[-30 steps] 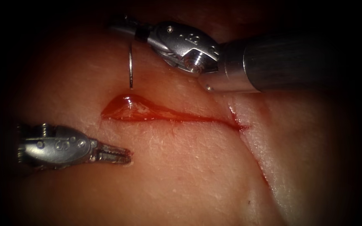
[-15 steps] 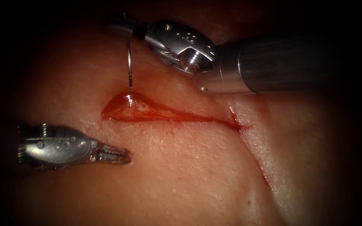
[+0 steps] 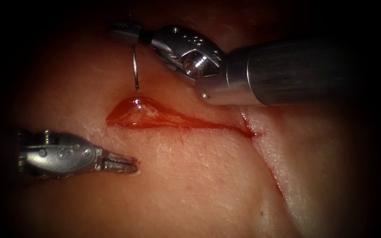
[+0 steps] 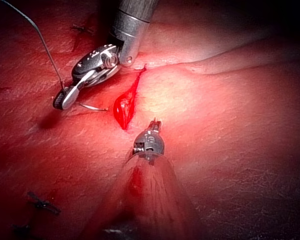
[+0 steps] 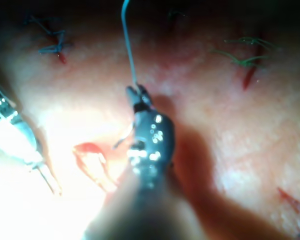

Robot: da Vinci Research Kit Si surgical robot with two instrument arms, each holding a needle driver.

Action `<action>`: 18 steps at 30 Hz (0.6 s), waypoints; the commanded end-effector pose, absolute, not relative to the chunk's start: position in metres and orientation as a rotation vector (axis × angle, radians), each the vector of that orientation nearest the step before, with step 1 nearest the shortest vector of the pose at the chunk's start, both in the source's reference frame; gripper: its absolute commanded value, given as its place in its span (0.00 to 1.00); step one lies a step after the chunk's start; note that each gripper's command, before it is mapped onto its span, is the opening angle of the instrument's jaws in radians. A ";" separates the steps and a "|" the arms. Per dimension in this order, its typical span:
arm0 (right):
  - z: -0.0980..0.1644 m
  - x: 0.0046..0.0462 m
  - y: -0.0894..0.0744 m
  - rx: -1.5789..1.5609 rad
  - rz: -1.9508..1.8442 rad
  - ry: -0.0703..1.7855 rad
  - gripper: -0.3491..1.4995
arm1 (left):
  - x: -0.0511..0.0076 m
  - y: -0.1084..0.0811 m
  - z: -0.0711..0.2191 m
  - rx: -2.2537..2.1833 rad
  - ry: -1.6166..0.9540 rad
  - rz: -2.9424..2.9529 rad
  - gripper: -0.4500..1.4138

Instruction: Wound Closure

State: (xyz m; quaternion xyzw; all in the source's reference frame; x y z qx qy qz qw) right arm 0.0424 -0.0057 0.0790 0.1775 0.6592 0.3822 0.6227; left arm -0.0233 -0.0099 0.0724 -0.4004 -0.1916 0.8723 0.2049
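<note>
Needle (image 3: 135, 69) is hanging from the right tool (image 3: 124, 34), gripped near its rear end, tip touching tissue (image 3: 190, 176) just above the cut (image 3: 155, 117). Left tool (image 3: 119, 163), jaws nearly closed, is holding nothing.

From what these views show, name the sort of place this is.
Likely a bench suturing practice setup: tissue with an open cut holding red fluid, the right hand gripping a curved needle near its rear end, and the left hand empty.

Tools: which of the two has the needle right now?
The right tool, above the cut, grips the needle at its upper end; the tip meets the tissue at the cut's edge. The left tool holds nothing.
</note>
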 end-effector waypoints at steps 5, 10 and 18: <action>0.079 0.0433 -0.006 0.455 0.903 1.504 0.00 | -0.0237 -0.010 0.073 -1.118 -0.535 2.432 0.10; 0.079 0.0432 -0.006 0.507 0.933 1.488 0.00 | -0.0237 -0.010 0.073 -1.118 -0.535 2.432 0.10; 0.079 0.0428 -0.007 0.608 0.988 1.456 0.00 | -0.0236 -0.010 0.073 -1.118 -0.535 2.432 0.10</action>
